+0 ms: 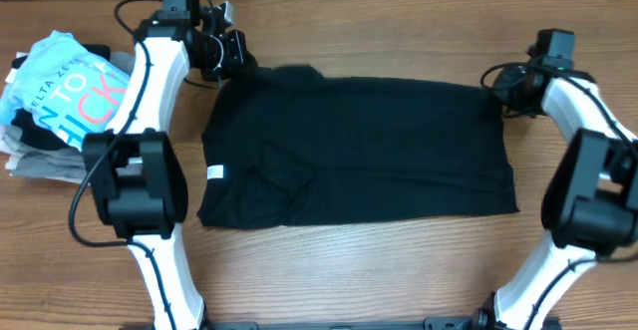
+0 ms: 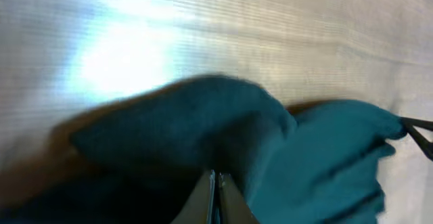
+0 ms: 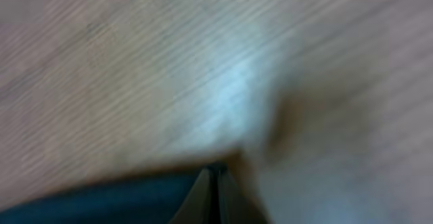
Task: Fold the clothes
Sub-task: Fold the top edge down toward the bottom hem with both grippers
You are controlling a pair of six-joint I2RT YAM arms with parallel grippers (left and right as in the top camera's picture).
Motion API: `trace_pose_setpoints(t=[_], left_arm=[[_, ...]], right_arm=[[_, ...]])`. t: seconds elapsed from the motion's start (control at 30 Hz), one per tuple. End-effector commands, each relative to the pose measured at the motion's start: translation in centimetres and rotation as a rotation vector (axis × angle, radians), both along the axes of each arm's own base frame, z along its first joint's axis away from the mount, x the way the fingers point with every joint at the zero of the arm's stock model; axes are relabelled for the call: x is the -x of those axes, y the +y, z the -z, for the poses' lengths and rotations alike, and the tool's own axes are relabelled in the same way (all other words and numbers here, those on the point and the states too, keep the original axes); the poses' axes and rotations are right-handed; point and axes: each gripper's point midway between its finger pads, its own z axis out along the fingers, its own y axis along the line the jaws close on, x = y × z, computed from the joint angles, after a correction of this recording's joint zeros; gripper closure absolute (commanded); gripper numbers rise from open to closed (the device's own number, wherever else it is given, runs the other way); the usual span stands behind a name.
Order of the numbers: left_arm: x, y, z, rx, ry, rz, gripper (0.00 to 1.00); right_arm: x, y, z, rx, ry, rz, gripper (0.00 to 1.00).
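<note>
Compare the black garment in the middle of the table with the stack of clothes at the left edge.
The black garment lies spread flat; the stack is several pieces piled up. The black garment is plain; the stack has a light blue printed shirt on top. The left gripper and right gripper pinch the black garment's far corners, while no gripper holds the stack. Both rest on the table.

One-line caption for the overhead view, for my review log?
Left tool and right tool pinch the far corners of a black garment spread on a wooden table.
</note>
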Motion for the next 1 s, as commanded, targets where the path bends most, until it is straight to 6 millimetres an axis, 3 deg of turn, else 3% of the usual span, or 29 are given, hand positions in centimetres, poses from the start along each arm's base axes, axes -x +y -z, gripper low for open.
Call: trace_pose_setpoints(t=[0.0, 0.13, 0.3, 0.5, 0.57, 0.7, 0.97], left_arm=[[1.7, 0.4, -1.6, 0.005, 0.039, 0.006, 0.96], [5.4, 1.4, -0.6, 0.002, 0.205, 0.01, 0.96], [9.1, 1.8, -0.3, 0.002, 0.338, 0.058, 0.96], [12.4, 1.7, -0.6, -0.002, 0.423, 0.162, 0.96], [14.2, 0.7, -1.5, 0.059, 0.457, 0.239, 0.96], [15.8, -0.9, -3.4, 0.185, 0.44, 0.349, 0.96], [18.1, -0.3, -2.1, 0.152, 0.509, 0.373, 0.96]], right_arm=[[1.7, -0.7, -4.0, 0.009, -0.009, 0.03, 0.96], [6.7, -1.6, -3.7, -0.016, 0.163, 0.087, 0.96], [10.2, -2.4, -3.0, -0.055, 0.29, 0.144, 0.96], [12.1, -1.9, -2.8, -0.079, 0.364, 0.148, 0.96], [12.8, -1.1, -2.8, -0.12, 0.392, 0.139, 0.96], [13.4, -0.1, -3.3, -0.171, 0.419, 0.129, 0.96], [15.8, -0.8, -4.5, -0.111, 0.53, 0.142, 0.96]])
